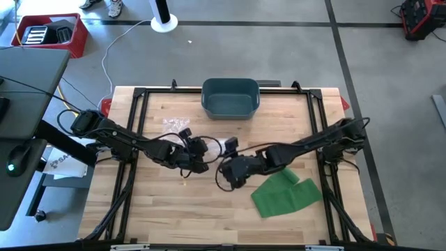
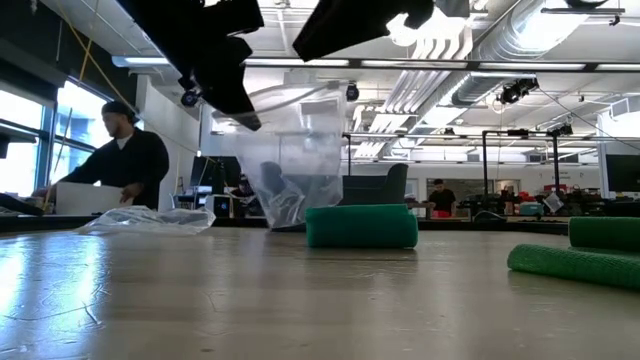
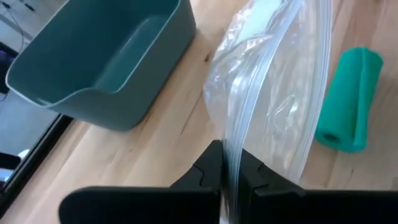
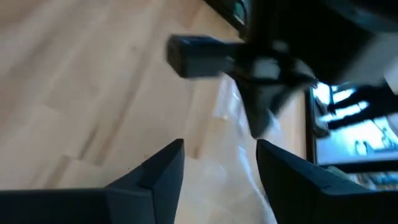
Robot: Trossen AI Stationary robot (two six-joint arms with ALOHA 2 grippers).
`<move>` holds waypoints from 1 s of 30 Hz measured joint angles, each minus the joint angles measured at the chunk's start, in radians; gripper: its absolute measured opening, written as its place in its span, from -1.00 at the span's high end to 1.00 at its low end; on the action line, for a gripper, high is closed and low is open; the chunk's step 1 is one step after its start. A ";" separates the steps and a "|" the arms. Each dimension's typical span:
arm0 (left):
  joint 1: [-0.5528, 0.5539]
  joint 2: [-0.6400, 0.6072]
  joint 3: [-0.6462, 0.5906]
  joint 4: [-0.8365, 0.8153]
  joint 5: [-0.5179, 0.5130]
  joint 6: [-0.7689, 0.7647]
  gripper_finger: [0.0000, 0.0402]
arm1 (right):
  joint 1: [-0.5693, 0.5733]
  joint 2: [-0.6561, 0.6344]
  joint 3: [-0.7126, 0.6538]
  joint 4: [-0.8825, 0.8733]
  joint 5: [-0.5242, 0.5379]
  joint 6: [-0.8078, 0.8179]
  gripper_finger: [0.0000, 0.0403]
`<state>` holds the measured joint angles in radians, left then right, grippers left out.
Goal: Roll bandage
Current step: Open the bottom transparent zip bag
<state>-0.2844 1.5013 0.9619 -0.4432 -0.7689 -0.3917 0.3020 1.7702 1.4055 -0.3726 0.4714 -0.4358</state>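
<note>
Bare wooden tabletop (image 1: pixel 160 209) lies open toward the near edge from the left claw (image 1: pixel 202 159). Beyond it stands a teal bin (image 1: pixel 231 97); beside the right claw (image 1: pixel 226 169), an unrolled green bandage (image 1: pixel 286 194) blocks the way.

Bright even overhead light, soft shadows, right wrist view blurred

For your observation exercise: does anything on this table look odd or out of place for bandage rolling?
Yes. The left gripper pinches a clear zip bag, holding it up off the wooden table, while a green bandage lies loosely unrolled beside the open right gripper.
</note>
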 joint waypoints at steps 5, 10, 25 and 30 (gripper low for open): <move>-0.023 0.000 0.000 0.068 -0.003 0.000 1.00 | -0.038 0.029 0.000 0.018 -0.009 -0.011 0.03; -0.036 0.000 0.000 0.092 -0.046 0.007 1.00 | -0.089 0.048 0.000 0.013 -0.035 -0.009 0.03; -0.084 0.024 0.001 0.090 -0.357 0.088 1.00 | -0.126 0.092 0.000 -0.008 -0.268 0.027 0.03; -0.089 0.089 0.001 0.083 -0.361 0.115 1.00 | -0.123 0.089 0.000 0.013 -0.231 0.061 0.03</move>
<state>-0.3734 1.5907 0.9629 -0.3601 -1.1294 -0.2768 0.1795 1.8596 1.4055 -0.3591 0.2407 -0.3750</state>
